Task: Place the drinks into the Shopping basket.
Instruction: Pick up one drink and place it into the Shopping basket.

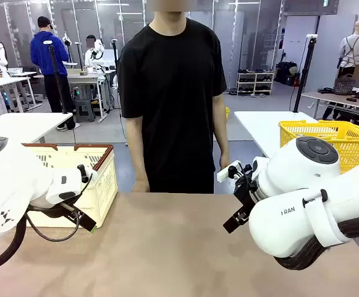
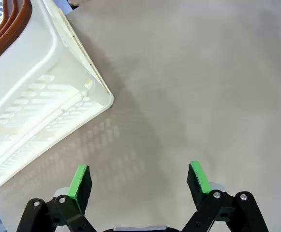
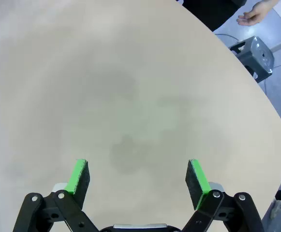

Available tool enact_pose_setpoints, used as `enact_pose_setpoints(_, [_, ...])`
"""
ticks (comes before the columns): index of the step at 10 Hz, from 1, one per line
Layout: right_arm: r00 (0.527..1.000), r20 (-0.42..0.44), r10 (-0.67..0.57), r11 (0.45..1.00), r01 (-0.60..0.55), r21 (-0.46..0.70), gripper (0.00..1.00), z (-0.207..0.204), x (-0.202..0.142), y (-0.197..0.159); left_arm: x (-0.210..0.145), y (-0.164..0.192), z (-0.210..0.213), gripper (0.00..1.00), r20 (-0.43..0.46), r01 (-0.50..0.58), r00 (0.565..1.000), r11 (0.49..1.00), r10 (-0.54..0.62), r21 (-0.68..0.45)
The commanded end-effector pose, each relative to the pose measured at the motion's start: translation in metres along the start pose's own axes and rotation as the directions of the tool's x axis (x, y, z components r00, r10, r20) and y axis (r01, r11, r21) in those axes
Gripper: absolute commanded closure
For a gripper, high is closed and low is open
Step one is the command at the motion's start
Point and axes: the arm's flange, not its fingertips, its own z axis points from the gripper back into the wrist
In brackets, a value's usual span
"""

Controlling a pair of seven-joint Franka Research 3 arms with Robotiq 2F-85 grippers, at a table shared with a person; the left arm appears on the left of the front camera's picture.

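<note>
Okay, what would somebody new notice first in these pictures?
A person in a black T-shirt stands at the far edge of the tan table, facing the robot. The cream Shopping basket sits at the table's left, and the left gripper and right gripper both hang open above the tabletop.

You can read one piece of lettering: "FRAN", dark letters cut off by the curve of the right arm's [image 1: 303,216] white casing, just behind the right tool [image 1: 232,224]. The left arm [image 1: 18,185] carries a small dark emblem without letters.
</note>
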Motion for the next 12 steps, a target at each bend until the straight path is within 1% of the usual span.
enact_pose_setpoints(1, [1.0,0.0,0.0,1.0,0.0,0.0,0.0,0.0,0.0,0.0,0.0003,-0.001,0.0,0.0,0.0,0.002,1.0,1.0,-0.002,-0.001])
enact_pose_setpoints(12, [1.0,0.0,0.0,1.0,0.0,0.0,0.0,0.0,0.0,0.0,0.0003,-0.001,0.0,0.0,0.0,0.002,1.0,1.0,-0.002,-0.001])
